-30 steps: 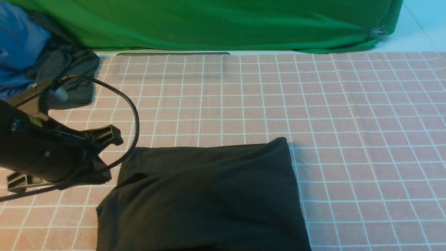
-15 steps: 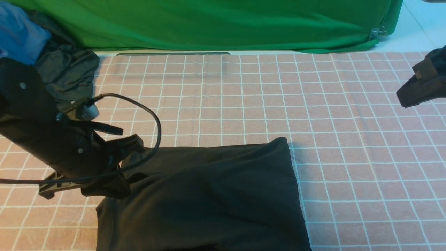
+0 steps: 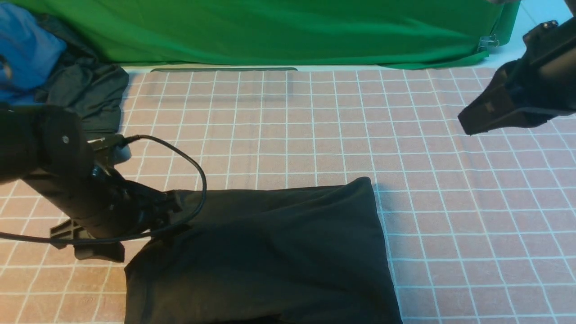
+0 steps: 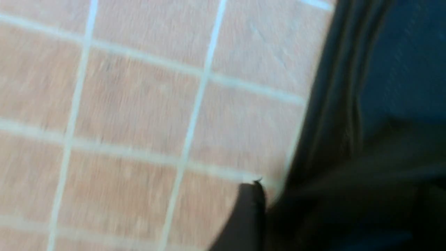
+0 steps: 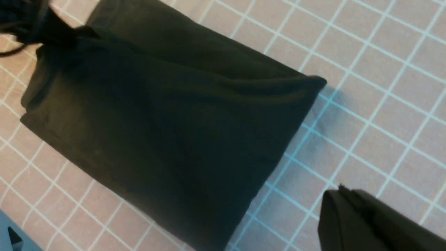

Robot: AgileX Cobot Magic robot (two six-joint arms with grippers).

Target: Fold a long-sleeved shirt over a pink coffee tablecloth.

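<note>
The long-sleeved shirt (image 3: pixel 265 252) is showing as soft, matt black cotton-like cloth, creasing gently and giving no shine. The pink coffee tablecloth (image 3: pixel 450 202) is looking like a flat woven fabric, matt dusty pink with thin white grid lines and faint wrinkles. The green cloth (image 3: pixel 279 31) along the far edge is hanging smooth with a slight sheen. The left hand (image 3: pixel 112 225) and right hand (image 3: pixel 490 114) are appearing as hard, dull black plastic.
</note>
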